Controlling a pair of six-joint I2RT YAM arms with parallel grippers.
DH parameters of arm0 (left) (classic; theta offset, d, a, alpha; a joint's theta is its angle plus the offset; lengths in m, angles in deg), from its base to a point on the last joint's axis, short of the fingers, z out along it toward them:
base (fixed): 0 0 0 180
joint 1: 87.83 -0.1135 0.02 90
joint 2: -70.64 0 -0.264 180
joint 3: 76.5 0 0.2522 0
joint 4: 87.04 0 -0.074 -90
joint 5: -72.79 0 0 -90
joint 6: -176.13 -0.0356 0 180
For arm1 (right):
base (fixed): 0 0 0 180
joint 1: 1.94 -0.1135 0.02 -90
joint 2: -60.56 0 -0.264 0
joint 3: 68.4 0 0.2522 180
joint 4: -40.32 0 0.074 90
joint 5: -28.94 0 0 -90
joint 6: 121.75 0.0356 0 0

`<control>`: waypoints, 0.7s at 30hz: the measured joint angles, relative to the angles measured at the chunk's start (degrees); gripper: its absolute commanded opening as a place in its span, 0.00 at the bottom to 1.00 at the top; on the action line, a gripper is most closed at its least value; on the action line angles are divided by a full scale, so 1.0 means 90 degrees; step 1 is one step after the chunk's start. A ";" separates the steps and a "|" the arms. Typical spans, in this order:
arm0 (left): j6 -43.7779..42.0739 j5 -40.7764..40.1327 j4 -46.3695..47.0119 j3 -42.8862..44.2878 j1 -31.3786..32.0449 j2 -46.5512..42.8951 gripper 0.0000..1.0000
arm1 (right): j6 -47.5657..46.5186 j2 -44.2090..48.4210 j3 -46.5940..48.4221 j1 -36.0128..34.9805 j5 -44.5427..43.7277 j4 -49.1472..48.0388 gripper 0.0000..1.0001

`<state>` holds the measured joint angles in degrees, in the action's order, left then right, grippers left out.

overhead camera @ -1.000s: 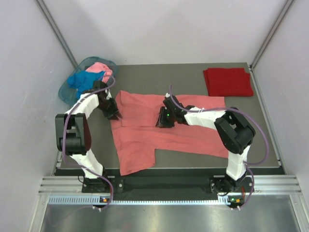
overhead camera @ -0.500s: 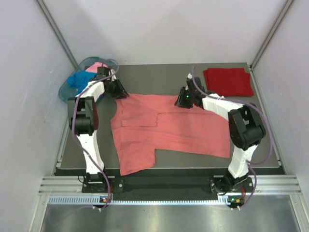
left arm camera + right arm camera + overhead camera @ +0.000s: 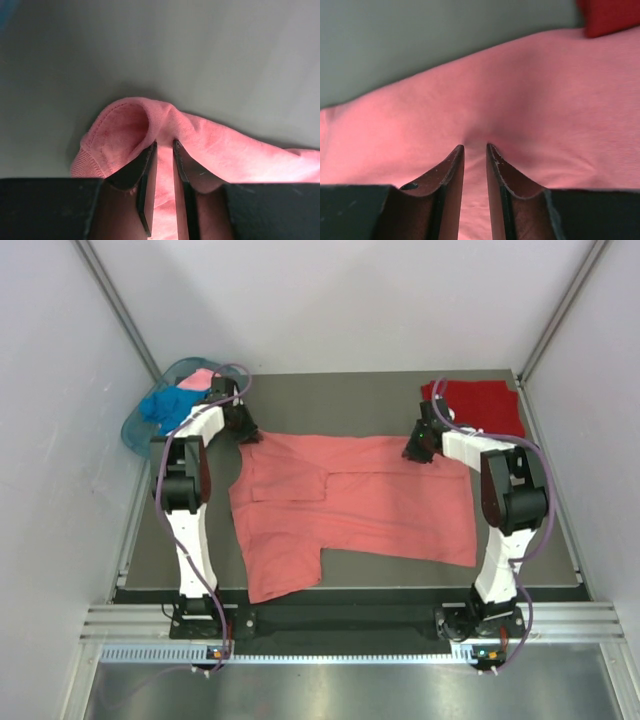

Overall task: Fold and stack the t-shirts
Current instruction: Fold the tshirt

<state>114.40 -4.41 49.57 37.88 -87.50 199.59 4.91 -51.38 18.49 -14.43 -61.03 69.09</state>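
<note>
Salmon shirt spread flat on the tabletop. Left pincer and right pincer are each slightly open at its far edge. Beyond: folded dark red shirt, far right; basket holding blue shirt and pink shirt, far left.

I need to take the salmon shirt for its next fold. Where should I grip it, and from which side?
Probably its far edge, one corner per gripper, from above. The salmon shirt lies flat and wide, that edge straight with bare table behind. The left gripper and right gripper are near there now, slightly open; the dark red shirt sits close by the right corner.
</note>
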 measured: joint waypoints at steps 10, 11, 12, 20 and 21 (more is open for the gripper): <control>0.0058 -0.0289 -0.0197 0.0119 0.0041 -0.0007 0.26 | 0.0454 0.0012 -0.0053 0.0330 -0.0209 -0.0070 0.27; 0.0049 -0.0294 -0.0318 0.0189 0.0039 -0.0007 0.27 | 0.0457 0.0012 -0.0044 0.0340 -0.0211 -0.0051 0.29; 0.0029 -0.0316 -0.0452 0.0245 0.0044 -0.0024 0.30 | 0.0452 0.0015 -0.0015 0.0342 -0.0221 -0.0022 0.30; -0.0138 -0.0437 -0.1112 -0.0168 0.0216 -0.1989 0.38 | 0.0347 0.0889 0.0165 0.0437 -0.0782 0.1326 0.39; -0.0180 -0.0372 -0.1003 -0.0515 0.0233 -0.2463 0.38 | 0.0270 0.1222 0.0126 0.0418 -0.0809 0.1457 0.39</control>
<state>112.78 -7.76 40.54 33.25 -85.40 177.43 7.34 -40.39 19.62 -10.67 -68.30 82.20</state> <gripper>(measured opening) 0.371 0.387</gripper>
